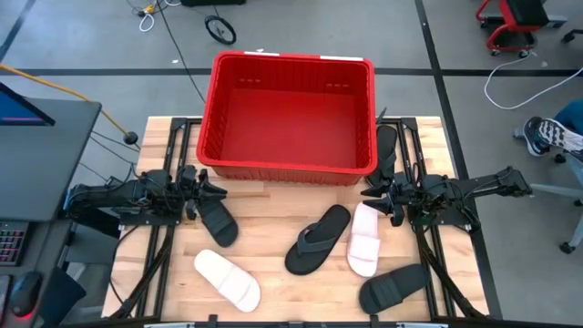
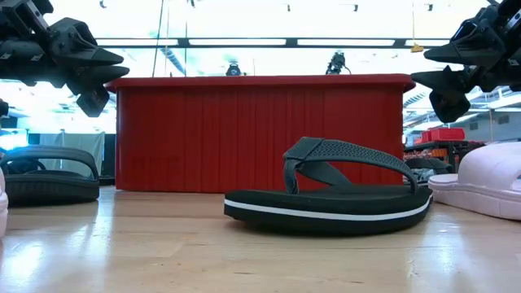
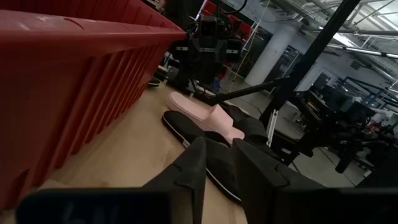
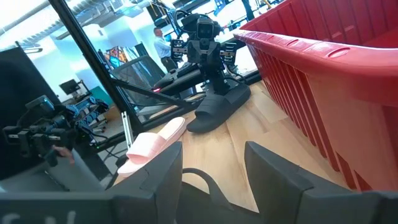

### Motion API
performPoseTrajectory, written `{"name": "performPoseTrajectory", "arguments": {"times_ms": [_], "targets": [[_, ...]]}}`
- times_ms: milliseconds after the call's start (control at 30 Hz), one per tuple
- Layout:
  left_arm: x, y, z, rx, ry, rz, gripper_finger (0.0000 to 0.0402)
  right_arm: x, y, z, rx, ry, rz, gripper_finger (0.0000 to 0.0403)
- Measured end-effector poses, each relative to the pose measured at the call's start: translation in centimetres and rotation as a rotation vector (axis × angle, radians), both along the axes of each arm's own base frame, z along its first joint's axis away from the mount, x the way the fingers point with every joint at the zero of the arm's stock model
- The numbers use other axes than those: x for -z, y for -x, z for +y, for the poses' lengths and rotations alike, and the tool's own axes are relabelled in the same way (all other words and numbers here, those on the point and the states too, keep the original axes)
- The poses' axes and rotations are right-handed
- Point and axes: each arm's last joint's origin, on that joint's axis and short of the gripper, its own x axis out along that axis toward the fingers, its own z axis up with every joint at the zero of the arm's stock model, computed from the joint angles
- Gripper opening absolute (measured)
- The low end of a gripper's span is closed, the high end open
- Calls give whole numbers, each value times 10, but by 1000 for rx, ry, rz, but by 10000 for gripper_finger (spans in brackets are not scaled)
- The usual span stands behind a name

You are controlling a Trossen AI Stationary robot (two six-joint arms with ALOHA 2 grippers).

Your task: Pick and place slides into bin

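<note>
The red bin (image 1: 290, 114) stands at the table's far middle. On the table lie a black wide-strap slide (image 1: 217, 221), a white slide (image 1: 228, 279), a black flip-flop (image 1: 319, 239), a pale pink slide (image 1: 364, 239) and another black slide (image 1: 393, 287). A second black flip-flop (image 1: 387, 150) lies beside the bin's right wall. My left gripper (image 1: 217, 188) hovers open by the bin's near left corner, above the black slide's far end. My right gripper (image 1: 369, 192) hovers open by the bin's near right corner, above the pink slide's far end. Both are empty.
The bin's near wall (image 2: 260, 134) rises just behind both grippers. In the low view the flip-flop (image 2: 330, 191) lies in front of it, the black slide (image 2: 49, 175) at the left, the pink slide (image 2: 488, 187) at the right. Bare wood (image 1: 273, 228) lies between the slides.
</note>
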Motion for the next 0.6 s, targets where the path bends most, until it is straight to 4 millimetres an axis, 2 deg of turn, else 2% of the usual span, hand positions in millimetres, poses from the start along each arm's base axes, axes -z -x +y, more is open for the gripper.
{"name": "performPoseTrajectory", "arguments": {"times_ms": [200, 267, 400, 467, 600], "targets": [[-1, 0, 1, -25, 4, -25, 83, 0, 0, 0, 0, 0, 0, 180], [-6, -1, 1, -38, 60, -76, 86, 0, 0, 0, 0, 0, 0, 180], [-34, 5, 1, -27, 124, -245, 88, 0, 0, 0, 0, 0, 2, 180], [-42, 7, 1, -24, 126, -276, 86, 0, 0, 0, 0, 0, 3, 180], [-76, 20, 1, -27, 77, -404, 79, 1, 0, 0, 0, 1, 9, 180]]}}
